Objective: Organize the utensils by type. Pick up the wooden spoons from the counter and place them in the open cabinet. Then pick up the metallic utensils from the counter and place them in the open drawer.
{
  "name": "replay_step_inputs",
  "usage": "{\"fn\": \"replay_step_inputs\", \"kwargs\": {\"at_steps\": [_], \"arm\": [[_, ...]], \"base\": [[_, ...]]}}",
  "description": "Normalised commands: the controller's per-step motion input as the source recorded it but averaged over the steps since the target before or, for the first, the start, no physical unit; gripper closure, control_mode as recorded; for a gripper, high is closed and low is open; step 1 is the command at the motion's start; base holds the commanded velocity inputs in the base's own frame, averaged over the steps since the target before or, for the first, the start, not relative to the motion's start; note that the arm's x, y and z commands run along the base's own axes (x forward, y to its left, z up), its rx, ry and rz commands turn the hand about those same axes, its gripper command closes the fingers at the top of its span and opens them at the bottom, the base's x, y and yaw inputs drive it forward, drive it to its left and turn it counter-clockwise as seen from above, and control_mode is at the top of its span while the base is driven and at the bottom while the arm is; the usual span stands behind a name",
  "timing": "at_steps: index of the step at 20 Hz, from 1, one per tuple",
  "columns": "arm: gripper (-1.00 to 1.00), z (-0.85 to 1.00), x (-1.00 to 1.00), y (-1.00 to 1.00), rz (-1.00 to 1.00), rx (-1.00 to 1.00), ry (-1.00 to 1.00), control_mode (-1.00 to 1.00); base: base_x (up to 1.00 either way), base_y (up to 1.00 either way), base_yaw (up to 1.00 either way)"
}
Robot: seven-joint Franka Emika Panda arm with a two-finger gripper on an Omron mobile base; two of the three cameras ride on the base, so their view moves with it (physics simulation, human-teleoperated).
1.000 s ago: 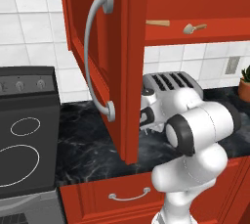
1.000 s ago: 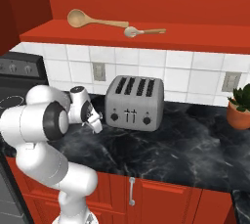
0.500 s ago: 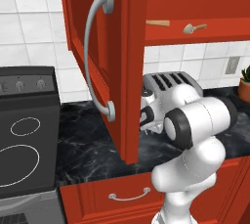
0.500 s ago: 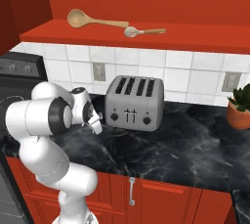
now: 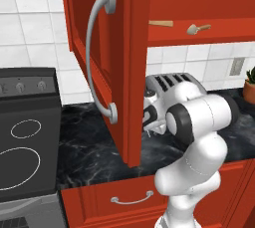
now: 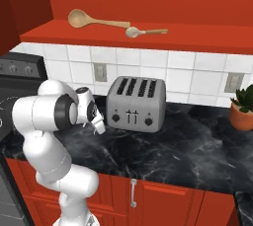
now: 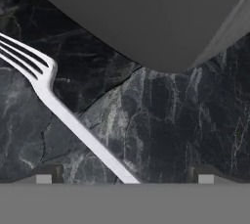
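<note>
A silvery fork [image 7: 73,123] lies on the black marble counter [image 7: 176,120], tines at the upper left of the hand view, with its handle running down between my fingertips [image 7: 44,175]. My gripper [image 7: 124,176] is open, low over the counter [image 6: 188,146] just left of the toaster. It also shows in both base views [image 6: 99,124] [image 5: 149,121]. Two wooden spoons, one large [image 6: 81,18] and one small [image 6: 132,32], lie on the shelf of the open cabinet [image 5: 119,72]. The same two spoons appear from the left side [image 5: 160,23] [image 5: 198,28]. The drawer is below the counter.
A grey toaster [image 6: 136,104] stands close beside the gripper, its body looming at the top of the hand view [image 7: 146,17]. A black stove [image 5: 25,142] is to the left. A potted plant [image 6: 242,111] stands at the right. The open cabinet door hangs over the counter.
The arm's elbow has shifted slightly toward the toaster. The gripper stays open by the toaster's left side.
</note>
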Motion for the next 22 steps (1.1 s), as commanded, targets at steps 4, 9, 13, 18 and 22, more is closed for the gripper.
{"fn": "replay_step_inputs", "kwargs": {"at_steps": [4,9,13,18,22], "arm": [[-1.00,-0.17,0.12,-0.05,-0.02,0.00,0.00,-1.00],[-1.00,-0.17,0.14,0.00,-0.02,0.00,0.00,-1.00],[-1.00,-0.11,0.15,0.00,-0.01,0.00,0.00,-1.00],[-1.00,-0.09,0.15,0.00,-0.01,0.00,0.00,-1.00],[-1.00,-0.26,0.01,0.00,0.00,0.00,0.00,-1.00]], "base": [[0.00,0.00,0.00],[0.00,0.00,0.00],[0.00,0.00,0.00],[0.00,0.00,0.00],[0.00,0.00,0.00]]}}
